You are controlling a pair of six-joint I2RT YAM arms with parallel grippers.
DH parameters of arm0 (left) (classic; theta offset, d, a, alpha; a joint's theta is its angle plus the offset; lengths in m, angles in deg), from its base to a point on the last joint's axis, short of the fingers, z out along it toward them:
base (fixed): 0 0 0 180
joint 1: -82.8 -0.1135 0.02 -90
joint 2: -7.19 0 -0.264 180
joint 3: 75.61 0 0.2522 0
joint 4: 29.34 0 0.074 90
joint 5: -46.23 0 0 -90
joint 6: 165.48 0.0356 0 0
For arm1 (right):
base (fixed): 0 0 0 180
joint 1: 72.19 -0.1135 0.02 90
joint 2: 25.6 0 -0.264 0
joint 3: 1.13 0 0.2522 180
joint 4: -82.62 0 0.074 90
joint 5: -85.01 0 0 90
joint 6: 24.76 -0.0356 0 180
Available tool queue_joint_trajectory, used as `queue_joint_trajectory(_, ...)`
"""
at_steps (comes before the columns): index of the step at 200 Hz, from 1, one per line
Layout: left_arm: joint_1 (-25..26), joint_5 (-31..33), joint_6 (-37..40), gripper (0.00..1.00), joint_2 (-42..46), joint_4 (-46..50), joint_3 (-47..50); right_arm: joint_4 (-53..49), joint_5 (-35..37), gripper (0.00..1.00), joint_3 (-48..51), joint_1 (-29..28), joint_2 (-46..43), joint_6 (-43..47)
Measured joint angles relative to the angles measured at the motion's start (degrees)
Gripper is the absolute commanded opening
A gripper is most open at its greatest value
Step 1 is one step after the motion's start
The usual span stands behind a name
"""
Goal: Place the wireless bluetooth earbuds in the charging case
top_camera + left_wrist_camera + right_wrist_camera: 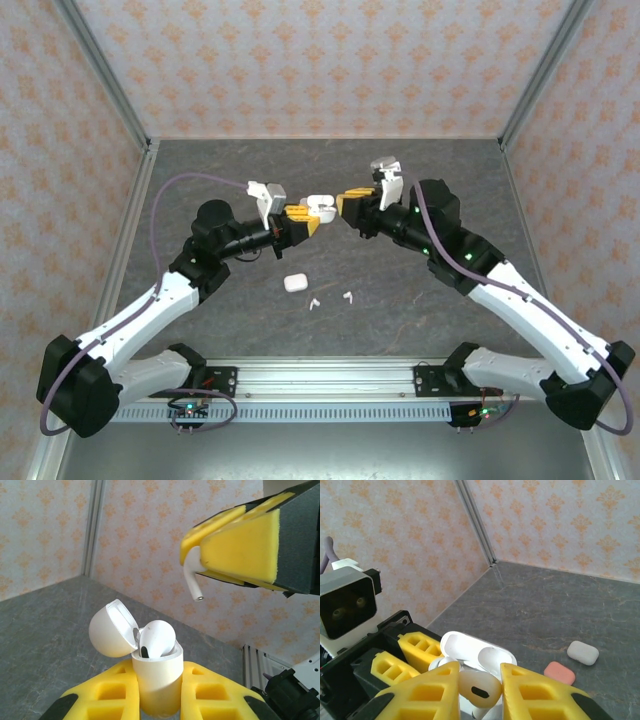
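My left gripper (303,216) is shut on an open white charging case (157,677), held upright above the table with its lid (112,628) flipped back. One white earbud (157,638) sits in the case. My right gripper (348,205) is shut on a second white earbud (479,689), pinched between its yellow fingers (535,692). In the left wrist view that earbud's stem (193,579) points down, above and to the right of the case and apart from it. Two more white earbuds (313,302) (349,296) lie loose on the table.
A closed white case (294,283) lies on the grey table in front of the grippers, near the loose earbuds. The right wrist view shows another white case (582,652) and a salmon-pink case (559,672) on the table. Patterned walls enclose the table.
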Motion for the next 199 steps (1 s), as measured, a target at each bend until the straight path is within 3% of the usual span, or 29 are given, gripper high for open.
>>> queue_joint_trajectory(199, 0.4, 0.0, -0.2, 0.1, 0.0, -0.2, 0.0, -3.1, -0.9, 0.23, -1.6, 0.0, 4.8, 2.0)
